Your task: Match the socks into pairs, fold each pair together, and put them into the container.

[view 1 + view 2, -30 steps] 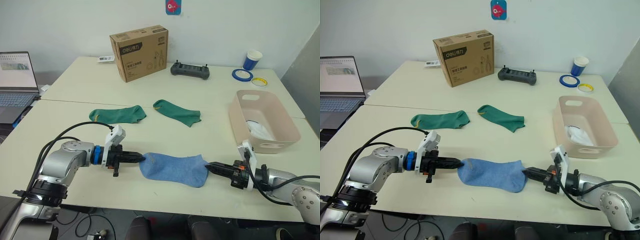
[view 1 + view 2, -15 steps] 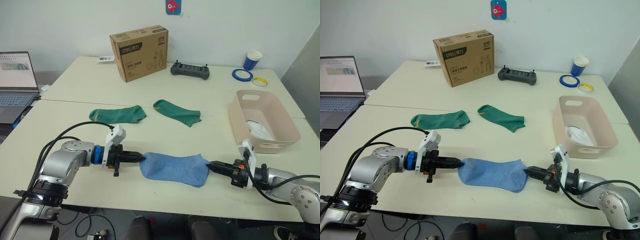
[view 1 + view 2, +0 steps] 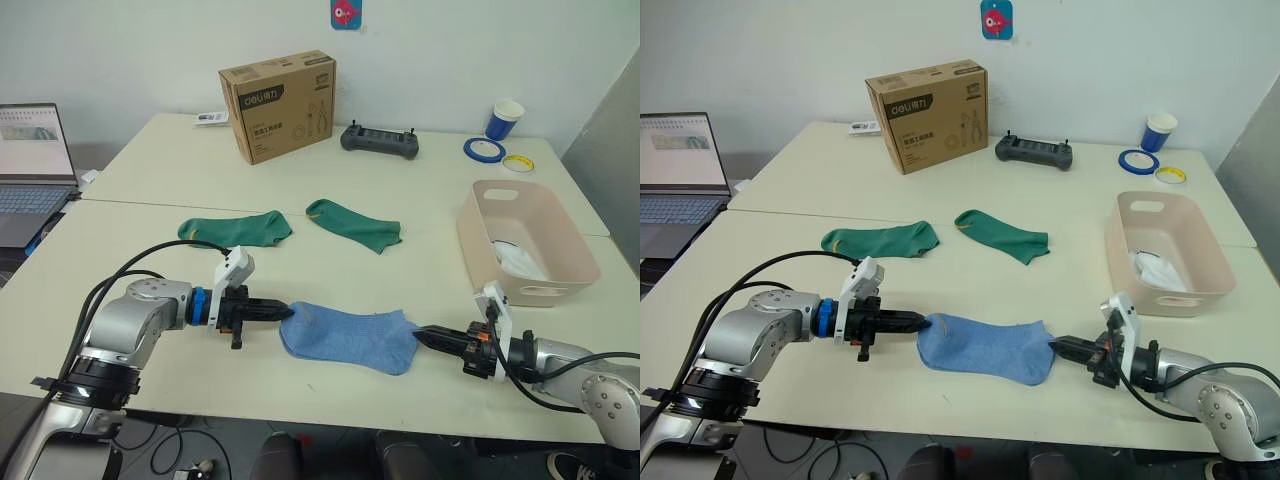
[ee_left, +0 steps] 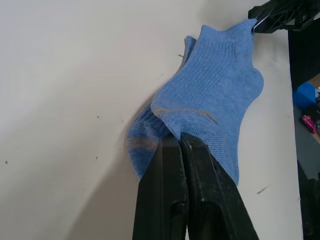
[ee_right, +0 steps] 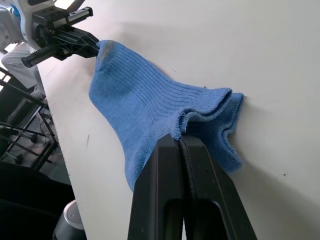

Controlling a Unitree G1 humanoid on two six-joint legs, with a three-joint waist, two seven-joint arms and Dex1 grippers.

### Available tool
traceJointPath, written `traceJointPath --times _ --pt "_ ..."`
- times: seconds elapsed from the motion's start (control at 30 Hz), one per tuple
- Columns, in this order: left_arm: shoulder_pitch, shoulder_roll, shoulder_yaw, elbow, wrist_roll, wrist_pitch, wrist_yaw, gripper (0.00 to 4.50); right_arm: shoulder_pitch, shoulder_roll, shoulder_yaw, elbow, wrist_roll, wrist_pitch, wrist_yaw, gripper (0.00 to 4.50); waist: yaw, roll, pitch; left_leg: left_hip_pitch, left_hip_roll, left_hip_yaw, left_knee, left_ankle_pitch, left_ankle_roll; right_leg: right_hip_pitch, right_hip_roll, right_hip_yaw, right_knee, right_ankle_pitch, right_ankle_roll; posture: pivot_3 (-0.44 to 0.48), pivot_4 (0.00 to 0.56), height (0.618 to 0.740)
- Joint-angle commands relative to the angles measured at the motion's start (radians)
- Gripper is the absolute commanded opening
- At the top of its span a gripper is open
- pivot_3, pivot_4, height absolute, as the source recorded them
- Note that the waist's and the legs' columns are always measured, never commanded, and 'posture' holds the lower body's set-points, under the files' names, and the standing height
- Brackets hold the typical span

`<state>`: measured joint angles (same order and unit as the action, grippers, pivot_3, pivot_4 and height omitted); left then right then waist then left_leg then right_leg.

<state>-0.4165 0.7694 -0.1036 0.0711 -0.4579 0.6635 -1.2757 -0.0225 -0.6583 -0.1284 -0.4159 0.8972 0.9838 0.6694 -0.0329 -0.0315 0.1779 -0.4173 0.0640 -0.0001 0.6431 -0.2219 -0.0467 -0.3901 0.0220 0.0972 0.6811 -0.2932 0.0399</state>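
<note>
Two light blue socks (image 3: 348, 336) lie one on the other near the table's front edge. My left gripper (image 3: 287, 310) is shut on their toe end (image 4: 165, 112), and my right gripper (image 3: 419, 335) is shut on the cuff end (image 5: 200, 112). The socks stretch flat between the two. Two dark green socks (image 3: 236, 228) (image 3: 355, 224) lie apart side by side farther back on the table. The pale pink container (image 3: 481, 250) stands at the right, with white socks (image 3: 520, 262) inside it.
A brown cardboard box (image 3: 279, 105), a black controller (image 3: 380, 139), a blue cup (image 3: 506, 119) and tape rolls (image 3: 484, 149) stand along the back. A laptop (image 3: 30, 165) sits at the far left.
My left gripper has edged slightly to the right with the toe end. The right gripper has barely moved.
</note>
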Motion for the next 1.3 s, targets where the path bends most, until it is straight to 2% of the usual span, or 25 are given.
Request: traceJointPath --times 0.03,0.13,0.33,0.4,0.43,0.6,0.67,0.77,0.93,1.07,1.1,1.13,1.3 --pt "0.006 0.006 0.015 -0.014 0.01 -0.038 0.001 0.0 -0.011 -0.002 -0.005 -0.011 -0.002 -0.025 0.021 0.72 0.0 0.0 0.0 0.0 0.0 0.0 0.0 0.0 0.0 0.0 0.0 0.0 0.0 0.0 0.0 0.0 0.15 0.74" --pt "0.012 0.01 0.025 -0.011 0.009 -0.039 0.004 0.61 -0.009 -0.009 -0.016 -0.011 -0.006 -0.027 0.029 1.75 0.0 0.0 0.0 0.0 0.0 0.0 0.0 0.0 0.0 0.0 0.0 0.0 0.0 0.0 0.0 0.0 0.15 0.74" --pt "0.002 0.068 0.061 0.036 0.012 -0.052 -0.028 2.58 -0.004 -0.057 -0.072 -0.014 -0.017 -0.048 0.052 3.94 -0.001 0.0 0.0 0.0 0.0 0.0 0.0 0.0 0.0 0.0 0.0 0.0 0.0 0.0 0.0 0.0 0.15 0.74" --pt "-0.016 0.075 0.067 0.051 0.013 -0.069 -0.033 3.24 -0.024 -0.07 -0.088 -0.03 -0.008 -0.052 0.052 4.5 0.0 0.0 0.0 0.0 0.0 0.0 0.0 0.0 0.0 0.0 0.0 0.0 0.0 0.0 0.0 0.0 0.15 0.74" --pt "-0.026 0.071 0.073 0.054 0.008 -0.082 -0.037 3.54 -0.033 -0.078 -0.09 -0.042 -0.003 -0.055 0.058 4.5 0.0 0.0 0.0 0.0 0.0 0.0 0.0 0.0 0.0 0.0 0.0 0.0 0.0 0.0 0.0 0.0 0.15 0.74" --pt "-0.079 0.025 0.089 -0.008 -0.045 -0.073 -0.032 3.54 -0.095 -0.084 -0.028 -0.1 -0.059 -0.106 0.05 4.5 0.0 0.0 0.0 0.0 0.0 0.0 0.0 0.0 0.0 0.0 0.0 0.0 0.0 0.0 0.0 0.0 0.15 0.74" --pt "-0.074 0.005 0.06 -0.053 -0.024 -0.111 -0.033 3.54 -0.11 -0.082 0.041 -0.124 -0.132 -0.162 0.058 4.5 0.0 0.0 0.0 0.0 0.0 0.0 0.0 0.0 0.0 0.0 0.0 0.0 0.0 0.0 0.0 0.0 0.15 0.74" --pt "-0.052 -0.025 -0.006 -0.115 0.037 -0.237 -0.052 2.91 -0.124 -0.091 0.19 -0.139 -0.304 -0.305 0.093 3.86 0.001 0.0 0.0 0.0 0.0 0.0 0.0 0.0 0.0 0.0 0.0 0.0 0.0 0.0 0.0 0.0 0.15 0.74" --pt "-0.008 -0.029 -0.079 -0.092 0.132 -0.421 -0.095 1.31 -0.109 -0.087 0.339 -0.086 -0.512 -0.481 0.116 2.07 -0.001 0.0 0.0 0.0 0.0 0.001 0.0 0.0 0.0 -0.001 0.0 0.0 0.0 0.0 0.0 0.0 0.15 0.74" --pt "0.01 -0.039 -0.106 -0.026 0.203 -0.539 -0.091 0.0 -0.094 -0.086 0.398 -0.051 -0.605 -0.544 0.127 0.6 0.001 0.0 0.0 0.0 0.0 0.001 0.0 0.0 0.0 0.0 0.0 0.0 0.0 0.0 0.0 0.0 0.15 0.74" --pt "0.011 -0.042 -0.107 -0.014 0.21 -0.557 -0.09 0.0 -0.091 -0.087 0.403 -0.043 -0.621 -0.555 0.13 0.19 0.001 0.0 0.0 0.0 0.0 0.001 0.001 0.0 0.0 0.0 0.0 0.0 0.0 0.0 0.0 0.0 0.15 0.74" --pt "0.012 -0.046 -0.106 0.001 0.217 -0.569 -0.084 0.0 -0.084 -0.089 0.407 -0.03 -0.635 -0.568 0.135 0.03 0.001 0.0 0.0 0.0 0.0 0.001 0.001 0.0 0.0 0.0 0.0 0.001 0.0 0.0 0.0 0.0 0.15 0.74" --pt "0.018 -0.047 -0.11 0.095 0.277 -0.636 -0.07 0.0 -0.026 -0.105 0.391 0.034 -0.679 -0.618 0.163 0.03 0.001 0.0 0.0 0.0 0.0 0.001 0.001 0.0 0.0 0.0 0.0 0.0 0.0 0.0 0.0 0.0 0.15 0.74"
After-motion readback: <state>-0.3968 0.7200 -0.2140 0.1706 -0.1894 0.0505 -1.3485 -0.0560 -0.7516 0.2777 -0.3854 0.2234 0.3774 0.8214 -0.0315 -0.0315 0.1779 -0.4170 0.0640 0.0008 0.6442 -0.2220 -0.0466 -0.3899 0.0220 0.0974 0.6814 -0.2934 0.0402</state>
